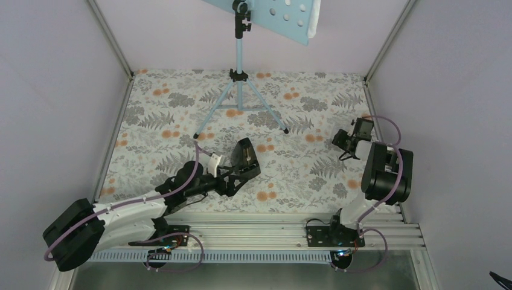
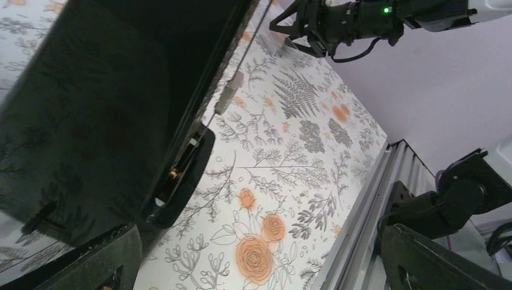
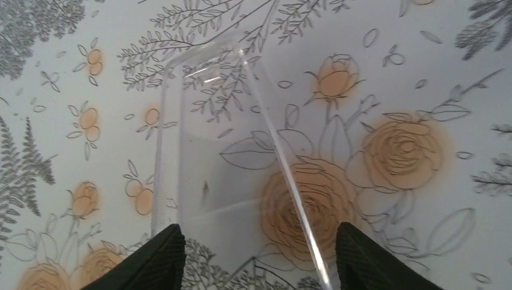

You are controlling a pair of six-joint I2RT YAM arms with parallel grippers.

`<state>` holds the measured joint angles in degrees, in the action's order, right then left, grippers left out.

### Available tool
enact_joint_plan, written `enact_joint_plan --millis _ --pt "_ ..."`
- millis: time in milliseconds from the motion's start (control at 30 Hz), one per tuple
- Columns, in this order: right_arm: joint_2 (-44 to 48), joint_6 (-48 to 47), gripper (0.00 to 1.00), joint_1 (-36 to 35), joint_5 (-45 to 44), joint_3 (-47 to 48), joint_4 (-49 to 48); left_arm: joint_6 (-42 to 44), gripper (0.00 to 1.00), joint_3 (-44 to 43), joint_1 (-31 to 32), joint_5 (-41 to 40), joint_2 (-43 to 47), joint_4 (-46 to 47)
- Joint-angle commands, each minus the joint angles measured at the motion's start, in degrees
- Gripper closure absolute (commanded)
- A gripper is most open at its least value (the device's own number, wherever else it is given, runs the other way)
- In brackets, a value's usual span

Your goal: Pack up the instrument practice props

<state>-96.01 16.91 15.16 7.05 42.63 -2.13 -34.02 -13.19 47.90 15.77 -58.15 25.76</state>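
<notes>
The light blue tripod music stand (image 1: 240, 90) stands at the back centre, its hole-dotted tray (image 1: 284, 15) tilted at the top. A black wedge-shaped box (image 1: 246, 156) lies on the floral table. In the left wrist view the box (image 2: 90, 109) fills the left side. My left gripper (image 1: 236, 178) is open beside it, one finger (image 2: 90, 260) close under the box's edge and the other (image 2: 435, 260) far off to the right. My right gripper (image 3: 256, 254) is open astride a clear plastic piece (image 3: 223, 157). Its left finger (image 3: 160, 260) meets one edge; a small gap remains at the right.
The floral cloth (image 1: 302, 175) covers the table between pale side walls. An aluminium rail (image 1: 259, 232) with both arm bases runs along the near edge. The tripod's feet (image 1: 285, 130) spread toward the middle. In the left wrist view the right arm (image 2: 362, 18) reaches across the top.
</notes>
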Motion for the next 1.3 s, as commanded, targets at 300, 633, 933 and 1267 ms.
enact_joint_plan --millis 300,633,933,1267 --pt "-5.7 -2.9 0.81 -0.5 9.8 3.0 2.3 1.7 0.01 -3.4 0.2 -4.1 4.5 -9.5" --pt "-1.8 -2.1 0.96 -6.2 16.2 2.0 3.8 2.1 0.01 -5.8 0.2 -5.3 8.1 -14.8" --pt "7.8 1.3 0.96 -10.1 28.0 -6.9 1.7 1.9 0.01 -9.4 0.2 -5.4 11.2 -18.2" --pt "18.8 9.2 0.96 -10.7 42.1 -15.3 -3.3 2.5 0.02 -23.5 1.4 -4.7 5.7 -24.7"
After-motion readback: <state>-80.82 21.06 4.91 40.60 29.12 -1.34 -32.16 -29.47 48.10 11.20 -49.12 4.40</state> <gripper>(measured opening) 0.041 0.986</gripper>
